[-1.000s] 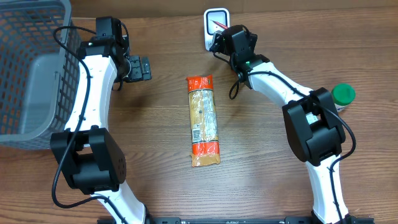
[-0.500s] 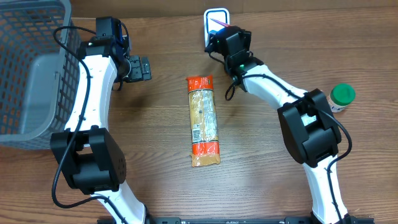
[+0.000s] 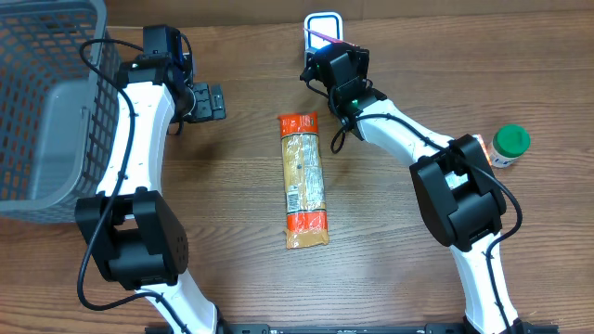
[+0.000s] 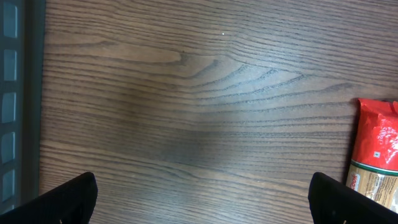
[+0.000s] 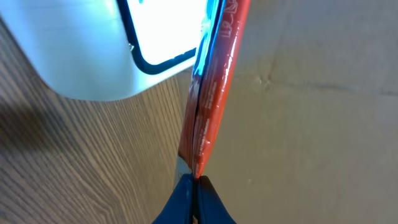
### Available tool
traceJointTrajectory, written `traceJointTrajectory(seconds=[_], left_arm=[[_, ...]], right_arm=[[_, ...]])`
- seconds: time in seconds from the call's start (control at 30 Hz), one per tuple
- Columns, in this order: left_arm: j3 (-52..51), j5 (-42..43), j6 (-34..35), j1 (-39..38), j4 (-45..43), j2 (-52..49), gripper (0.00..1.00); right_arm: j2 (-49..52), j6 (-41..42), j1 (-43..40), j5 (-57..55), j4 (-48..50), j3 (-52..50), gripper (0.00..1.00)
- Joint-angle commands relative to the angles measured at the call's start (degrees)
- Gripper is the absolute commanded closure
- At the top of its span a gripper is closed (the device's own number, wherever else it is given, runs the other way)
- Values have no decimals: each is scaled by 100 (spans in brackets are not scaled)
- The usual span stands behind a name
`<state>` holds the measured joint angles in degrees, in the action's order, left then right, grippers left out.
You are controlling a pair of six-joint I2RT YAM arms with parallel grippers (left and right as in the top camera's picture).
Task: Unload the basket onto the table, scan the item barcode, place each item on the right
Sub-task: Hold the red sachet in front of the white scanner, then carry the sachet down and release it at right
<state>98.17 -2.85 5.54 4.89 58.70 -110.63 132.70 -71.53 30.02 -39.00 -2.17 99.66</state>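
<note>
At the far left of the table (image 3: pixel 390 250) stands a grey mesh basket (image 3: pixel 37 102). Just right of it the left end effector (image 3: pixel 206 100) hangs over bare wood with its jaws spread wide and nothing between them. Near the middle a long red-and-tan packet (image 3: pixel 304 181) lies flat on the table, running from far to near, apart from both arms. Further right, at the far edge, the right end effector (image 5: pixel 194 198) is pinched tight on a thin red packet (image 5: pixel 214 93), gripping its lower edge and holding it edge-on just beside the lit window of the white scanner (image 3: pixel 322 20). At the far right stands a small green-capped bottle (image 3: pixel 509 144), close beside the right arm.
</note>
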Motion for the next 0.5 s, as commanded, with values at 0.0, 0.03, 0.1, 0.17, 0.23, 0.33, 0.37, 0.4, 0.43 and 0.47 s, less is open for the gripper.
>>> traceJointTrajectory(seconds=[0.0, 0.03, 0.1, 0.17, 0.23, 0.33, 0.37, 0.4, 0.43, 0.47], left_arm=[[-26, -55, -66, -2, -7, 37, 0], [-26, -55, -66, -2, -7, 37, 0], [-26, -55, -66, -2, -7, 37, 0], [-26, -55, -66, -2, -7, 37, 0], [-26, -55, -66, -7, -7, 37, 0], [-26, -55, -66, -7, -7, 37, 0], [-26, -55, -66, -7, -7, 37, 0], [-26, -55, -66, -7, -7, 37, 0], [-26, -55, -66, -2, -7, 37, 0], [-26, -55, -66, -2, -7, 37, 0]], right_arm=[[-83, 1086, -9, -409, 33, 157, 96], [-153, 1362, -7, -387, -35, 157, 97], [-407, 1996, -7, -120, -369, 157, 96], [-743, 2570, -9, 271, -807, 157, 96], [-1108, 3171, -9, 535, -1235, 157, 96], [-1670, 4140, -9, 896, -2146, 157, 96], [-1867, 4378, -20, 1158, -2594, 157, 96], [-2048, 4616, -31, 1458, -3075, 157, 96], [-2201, 4854, -46, 1735, -3462, 157, 96], [-2374, 5217, -66, 2074, -3921, 157, 96]])
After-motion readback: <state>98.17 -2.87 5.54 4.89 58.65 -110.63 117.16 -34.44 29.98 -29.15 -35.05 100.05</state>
